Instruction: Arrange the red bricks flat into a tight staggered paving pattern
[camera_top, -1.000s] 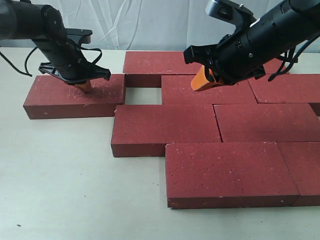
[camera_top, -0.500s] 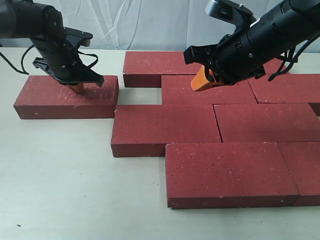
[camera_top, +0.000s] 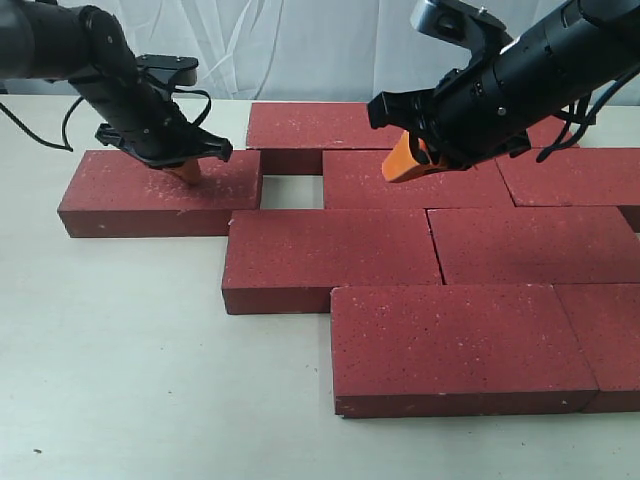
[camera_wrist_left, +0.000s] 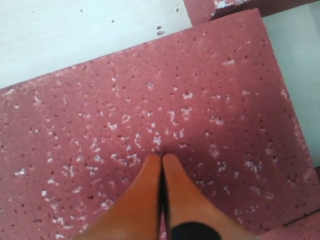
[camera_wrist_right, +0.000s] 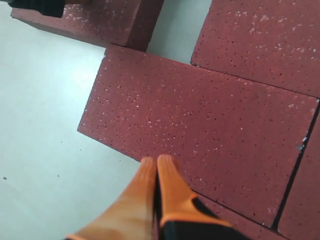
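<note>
Several dark red speckled bricks lie flat in staggered rows on the right of the exterior view, among them a back brick (camera_top: 320, 125), a second-row brick (camera_top: 415, 182) and a third-row brick (camera_top: 330, 255). One loose brick (camera_top: 160, 192) lies to their left, a small gap away from the second row. My left gripper (camera_top: 188, 172) is shut, its orange tips (camera_wrist_left: 161, 159) pressing on this brick's top (camera_wrist_left: 150, 100). My right gripper (camera_top: 400, 160) is shut on nothing and hovers above the second row; its tips (camera_wrist_right: 156, 161) show over the third-row brick (camera_wrist_right: 200, 120).
A square of bare table (camera_top: 292, 190) shows between the loose brick and the second row. The pale table (camera_top: 130, 350) stretches out at front left. Front-row bricks (camera_top: 460, 345) reach near the table's front. A white curtain (camera_top: 300, 50) hangs behind.
The loose brick, with my left gripper pressed on it, slid left and then back right, ending closer to the pattern. The right arm stayed still.
</note>
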